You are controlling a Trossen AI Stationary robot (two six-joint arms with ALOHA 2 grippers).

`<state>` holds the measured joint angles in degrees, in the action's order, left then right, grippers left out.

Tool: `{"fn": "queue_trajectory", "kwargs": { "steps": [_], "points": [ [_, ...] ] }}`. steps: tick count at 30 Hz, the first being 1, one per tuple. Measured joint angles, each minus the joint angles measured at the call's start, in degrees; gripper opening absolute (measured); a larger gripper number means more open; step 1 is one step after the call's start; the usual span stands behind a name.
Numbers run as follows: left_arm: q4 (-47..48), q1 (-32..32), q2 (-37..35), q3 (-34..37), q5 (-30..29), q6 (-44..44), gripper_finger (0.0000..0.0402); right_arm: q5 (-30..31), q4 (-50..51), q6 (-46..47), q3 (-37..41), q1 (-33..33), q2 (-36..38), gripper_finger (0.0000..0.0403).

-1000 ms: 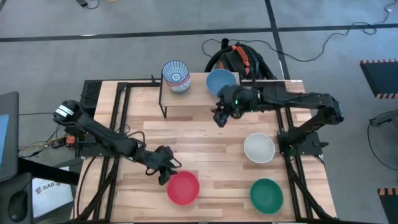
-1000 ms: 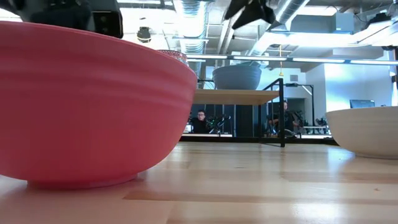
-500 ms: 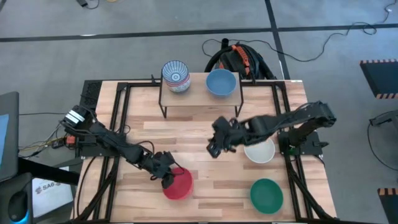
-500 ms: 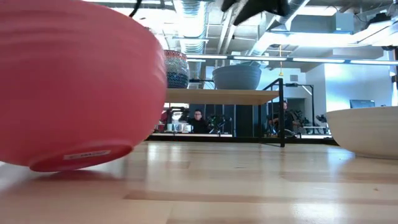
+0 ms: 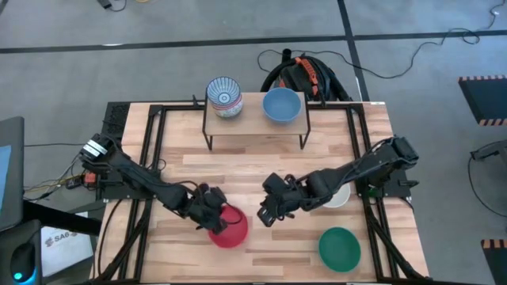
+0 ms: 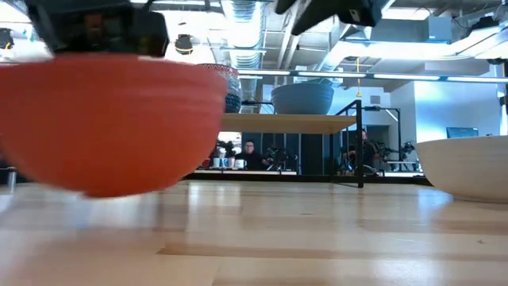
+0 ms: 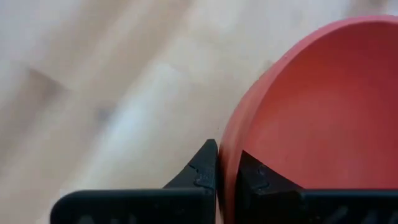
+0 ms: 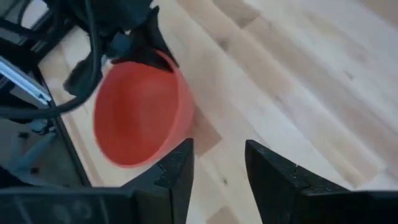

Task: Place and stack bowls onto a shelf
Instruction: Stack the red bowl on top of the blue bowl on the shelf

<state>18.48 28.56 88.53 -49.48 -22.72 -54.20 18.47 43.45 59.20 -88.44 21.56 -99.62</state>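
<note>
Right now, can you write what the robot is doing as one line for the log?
left gripper: shut on red bowl rim, bowl lifted | right gripper: open, facing red bowl | shelf: patterned bowl, blue bowl

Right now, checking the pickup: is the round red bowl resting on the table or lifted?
Lifted: the red bowl hangs above the tabletop, rim pinched by the left gripper.

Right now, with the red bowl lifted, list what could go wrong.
1. The left end effector pinches only the red bowl by its rim, so the bowl could tilt or slip out.
2. The right end effector, open, hangs close beside the bowl; the arms might collide.
3. The shelf already holds the patterned bowl and light blue bowl; careless stacking could knock them.
</note>
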Motion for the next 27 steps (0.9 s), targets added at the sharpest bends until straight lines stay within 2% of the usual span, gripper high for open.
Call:
{"fn": "queue_trajectory", "kwargs": {
  "steps": [7, 13, 16, 20, 24, 27],
  "points": [
    [19.2, -0.1, 0.0, -13.0, -14.1, 1.5, 0.0, 1.2, -0.8, -8.2, 0.0, -3.5, 3.9, 0.0154],
    [27.4, -0.6, 0.0, -20.7, -19.7, 0.4, 0.0, 1.3, -4.7, -16.9, 0.0, -5.6, 7.1, 0.0155],
    [27.7, -1.2, 0.0, -23.1, -21.3, 0.1, 0.0, 1.8, -6.0, -20.3, 0.0, -6.0, 8.8, 0.0168],
    [27.6, -2.1, 0.0, -25.2, -24.2, 0.0, 0.0, 4.0, -6.8, -24.6, 0.0, -6.0, 10.5, 0.0205],
    [27.7, -3.4, 0.0, -27.0, -25.2, 0.0, 0.0, 4.2, -5.2, -25.2, 0.0, -6.0, 11.0, 0.0248],
    [27.1, -4.2, 0.0, -28.7, -26.0, -0.1, 0.0, 5.1, -3.9, -24.9, -0.1, -6.1, 11.0, 0.0262]
  ]
}}
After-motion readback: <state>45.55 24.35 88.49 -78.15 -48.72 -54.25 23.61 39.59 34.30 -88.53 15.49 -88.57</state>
